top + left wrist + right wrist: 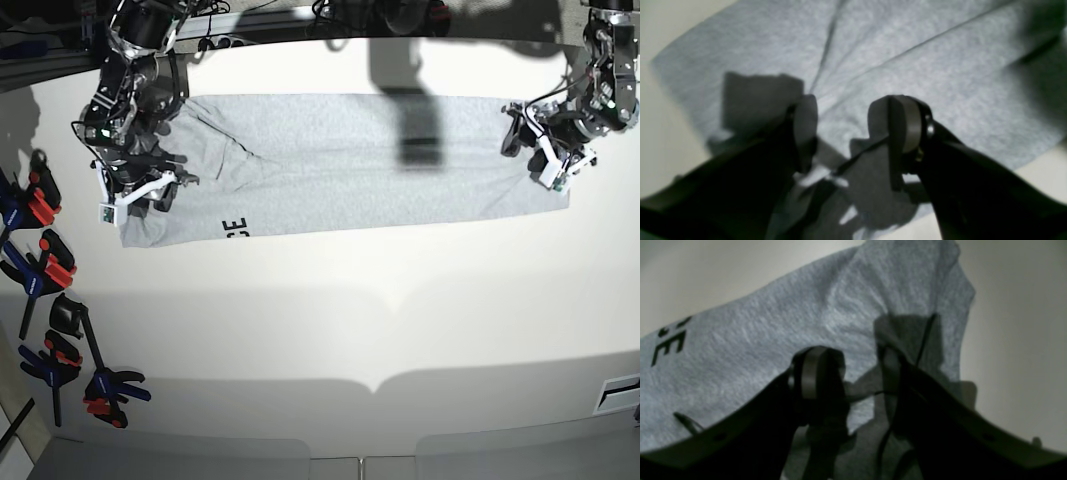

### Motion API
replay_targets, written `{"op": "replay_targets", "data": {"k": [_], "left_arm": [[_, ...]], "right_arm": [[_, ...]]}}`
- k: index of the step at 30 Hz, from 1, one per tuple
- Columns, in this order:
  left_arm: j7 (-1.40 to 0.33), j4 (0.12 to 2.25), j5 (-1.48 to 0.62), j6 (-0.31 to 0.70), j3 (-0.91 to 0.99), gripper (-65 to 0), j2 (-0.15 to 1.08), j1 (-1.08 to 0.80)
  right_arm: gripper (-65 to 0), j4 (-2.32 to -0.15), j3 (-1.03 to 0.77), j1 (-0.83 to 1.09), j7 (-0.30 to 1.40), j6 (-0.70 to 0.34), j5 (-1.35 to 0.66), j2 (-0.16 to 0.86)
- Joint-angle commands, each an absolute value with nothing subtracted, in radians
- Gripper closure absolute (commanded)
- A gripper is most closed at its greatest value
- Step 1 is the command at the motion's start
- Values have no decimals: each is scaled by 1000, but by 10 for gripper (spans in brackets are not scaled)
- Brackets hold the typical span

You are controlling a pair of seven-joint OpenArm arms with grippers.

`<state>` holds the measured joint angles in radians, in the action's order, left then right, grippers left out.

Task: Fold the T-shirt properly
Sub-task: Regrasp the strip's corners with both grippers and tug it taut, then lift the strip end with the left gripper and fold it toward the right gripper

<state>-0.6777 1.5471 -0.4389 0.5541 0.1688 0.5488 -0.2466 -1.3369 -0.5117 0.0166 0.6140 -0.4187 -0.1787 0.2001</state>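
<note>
My two dark, blunt-fingered metal grippers [158, 197] stand open at opposite ends of the long folded heather-grey cotton T-shirt [350, 200], which lies across the white table [300, 320]; closing on its loose creases could catch too few layers and skew the fold.

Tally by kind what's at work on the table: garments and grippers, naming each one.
Garments: 1, the grey T-shirt
Grippers: 2, the left gripper and the right gripper, both open
Total: 3
</note>
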Motion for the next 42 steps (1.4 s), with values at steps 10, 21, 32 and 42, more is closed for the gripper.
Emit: {"op": "replay_targets", "data": {"k": [10, 21, 32, 42], "left_arm": [[-846, 1667, -435, 301, 177, -344, 572, -176], [-800, 1593, -468, 271, 298, -366, 571, -177], [-931, 1221, -1052, 570, 471, -366, 570, -159], [-1193, 992, -1281, 698, 471, -366, 498, -97]], "right_arm": [[-250, -1346, -516, 0, 621, -404, -172, 216], [-250, -1482, -516, 0, 666, -404, -172, 216], [-250, -1773, -516, 0, 784, -404, -173, 215], [-250, -1870, -516, 0, 830, -405, -220, 216]]}}
